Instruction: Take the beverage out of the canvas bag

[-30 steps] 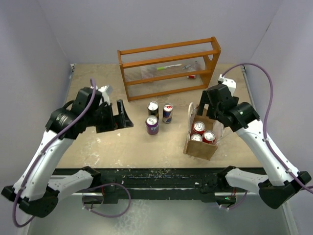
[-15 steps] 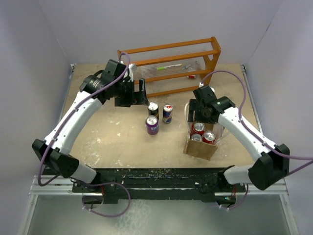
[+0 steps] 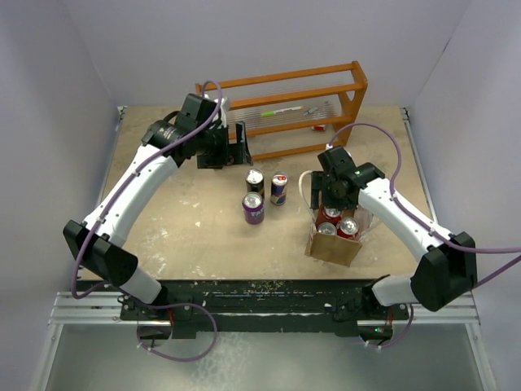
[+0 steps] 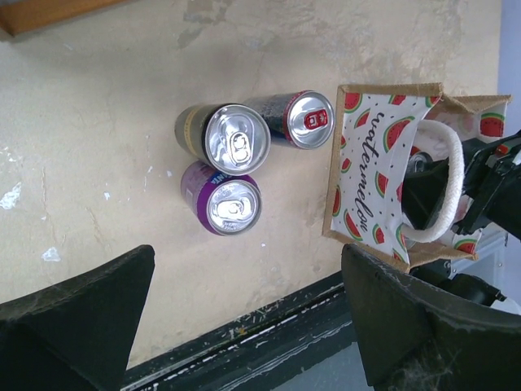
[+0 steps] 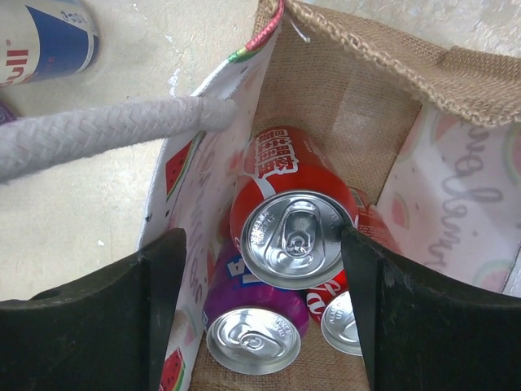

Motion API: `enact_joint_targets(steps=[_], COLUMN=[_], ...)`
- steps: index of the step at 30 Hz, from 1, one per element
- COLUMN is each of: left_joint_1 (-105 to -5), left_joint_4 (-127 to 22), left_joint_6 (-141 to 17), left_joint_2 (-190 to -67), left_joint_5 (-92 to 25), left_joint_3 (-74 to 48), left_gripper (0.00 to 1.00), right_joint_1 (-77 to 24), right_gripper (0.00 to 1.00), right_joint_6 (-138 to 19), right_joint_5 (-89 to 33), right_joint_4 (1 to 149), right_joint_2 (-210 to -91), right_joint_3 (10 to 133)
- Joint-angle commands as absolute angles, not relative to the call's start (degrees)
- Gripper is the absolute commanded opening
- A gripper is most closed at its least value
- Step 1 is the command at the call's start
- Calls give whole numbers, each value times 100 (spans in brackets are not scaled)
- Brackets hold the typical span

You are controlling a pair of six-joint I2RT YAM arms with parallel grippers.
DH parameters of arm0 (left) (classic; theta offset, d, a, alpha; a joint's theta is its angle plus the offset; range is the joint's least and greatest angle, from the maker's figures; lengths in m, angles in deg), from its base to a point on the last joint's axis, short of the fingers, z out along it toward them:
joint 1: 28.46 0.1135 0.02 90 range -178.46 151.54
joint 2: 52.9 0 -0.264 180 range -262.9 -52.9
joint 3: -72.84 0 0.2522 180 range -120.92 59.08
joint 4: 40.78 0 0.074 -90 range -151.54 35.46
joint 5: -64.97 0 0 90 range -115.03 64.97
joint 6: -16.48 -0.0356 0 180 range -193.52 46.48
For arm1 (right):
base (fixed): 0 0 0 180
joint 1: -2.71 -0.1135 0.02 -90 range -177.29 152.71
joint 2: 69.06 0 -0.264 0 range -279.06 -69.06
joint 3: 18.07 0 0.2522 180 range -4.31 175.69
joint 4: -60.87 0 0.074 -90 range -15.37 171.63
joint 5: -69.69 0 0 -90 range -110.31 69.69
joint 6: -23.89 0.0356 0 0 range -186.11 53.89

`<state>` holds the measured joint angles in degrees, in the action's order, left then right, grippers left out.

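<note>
The bag [image 3: 332, 247] is set upright on the table [image 3: 179, 220], right of centre, in front of the right end of the rack [image 3: 281, 110] and apart from it. Its mouth is open, and three cans are seen standing inside: a red can [image 5: 293, 232], with a purple can [image 5: 251, 330] and a second red can [image 5: 346, 322] just beside it (only part of the last is shown).

The right gripper [image 5: 262, 235] is held over the bag's mouth, pointing down, with its fingers [image 5: 163, 326] spread to either side of the red can. The right finger is seen against the can's rim, while a gap is seen on the other side, where the bag's printed lining lies. The can is not pinched. One white handle [image 5: 106, 134] is stretched out to the left of the mouth.

Left of the bag, three more cans are grouped upright on the table, close together: a dark can [image 4: 236, 140], a blue can [image 4: 299, 120] and a loose purple can [image 4: 224, 199].

The left gripper [image 3: 238, 145] is held above the table just in front of the rack, behind this group. Its fingers [image 4: 81, 318] are spread wide, with nothing held between them.
</note>
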<state>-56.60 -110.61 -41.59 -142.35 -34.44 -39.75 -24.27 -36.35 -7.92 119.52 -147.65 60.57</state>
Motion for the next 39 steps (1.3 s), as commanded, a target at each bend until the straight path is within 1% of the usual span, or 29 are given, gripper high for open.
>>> enact_joint_targets(steps=[1,5,7,10,17,26,30,33,36,39], left_joint_1=[-5607,-5598,-5576,-5562,-5482,-5364,-5352,-5351,-5347,-5351], left_joint_4=[-10823,-10701,-10806,-10968,-10935,-10998,-10985,-10905,-10813,-10719], left_joint_6=[-4126,-4168,-4335,-4589,-4818,-4894,-4820,-4702,-4548,-4412], left_joint_2=[-14062,-14243,-14379,-14492,-14575,-14577,-14465,-14365,-14271,-14161], left_joint_5=[-3378,-3572,-3590,-3457,-3568,-3656,-3654,-3735,-3830,-3859], left_joint_3=[-3860,-3919,-4142,-4418,-4406,-4411,-4257,-4087,-3895,-3708], left_gripper=[99,99,99,99,99,99,99,99,99,99], right_joint_1=[-2418,-2418,-2418,-2401,-2374,-2366,-2366,-2366,-2366,-2366], right_gripper=[79,80,81,86,89,88,83,76,66,50], right_joint_6=[-3939,-3996,-3920,-3877,-3913,-3801,-3830,-3884,-3889,-3888], right_joint_5=[-694,-508,-347,-256,-781,-779,-656,-609,-617,-654], right_joint_4=[12114,12423,12519,12313,12136,11658,11640,11610,11645,11762], right_joint_2=[-14840,-14699,-14597,-14450,-14954,-15297,-15371,-15247,-15166,-15078], right_joint_3=[6479,6776,6708,6393,6160,5588,5564,5646,5721,5838])
